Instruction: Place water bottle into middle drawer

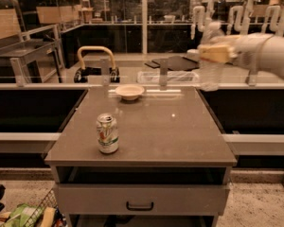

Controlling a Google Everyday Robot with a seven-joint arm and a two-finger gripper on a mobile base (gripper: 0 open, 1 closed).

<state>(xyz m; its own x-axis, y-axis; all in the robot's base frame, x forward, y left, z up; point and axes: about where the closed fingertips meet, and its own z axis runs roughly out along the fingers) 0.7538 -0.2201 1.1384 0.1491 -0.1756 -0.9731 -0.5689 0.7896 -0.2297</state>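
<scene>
Claw (217, 54): at 2 o'clock from the worktop's centre, raised above its back right corner, closed round the water bottle's middle.
Water bottle (209, 74): upright in the claw, lifted off the worktop, its base hanging just past the back right corner.
Worktop (180, 126): grey-brown slab carrying can and bowl.
Soda can (107, 133): upright at 8 o'clock, near the front left edge, well apart from the bottle.
Bowl (129, 91): pale, at 12 o'clock by the back edge.
Drawer (180, 200): at 6 o'clock under the worktop, front shut, dark handle at its middle.
</scene>
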